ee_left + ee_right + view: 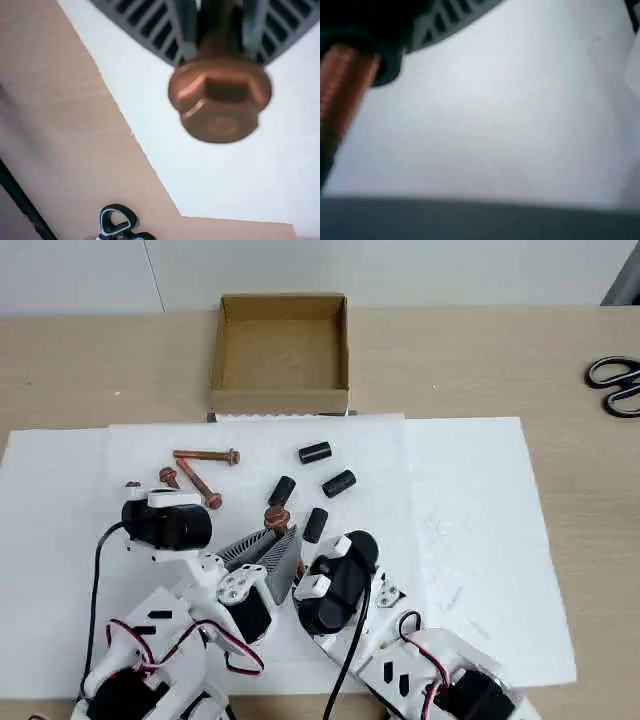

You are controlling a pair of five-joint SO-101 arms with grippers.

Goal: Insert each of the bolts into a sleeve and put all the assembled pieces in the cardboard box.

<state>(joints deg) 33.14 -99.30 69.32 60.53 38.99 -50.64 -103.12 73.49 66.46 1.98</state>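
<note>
Although its shank is hidden between them, the fingers (pixel 150 30) of the left gripper (pixel 220 45) are clamped on one bolt (pixel 220 100), held over the white sheet (pixel 470 500) beside the right gripper (pixel 312 540), whose state I cannot tell. Three more bolts (pixel 205 455) and four sleeves (pixel 315 452) lie on the sheet. One cardboard box (pixel 225 350) stands on the worktop (pixel 80 360) beyond.
</note>
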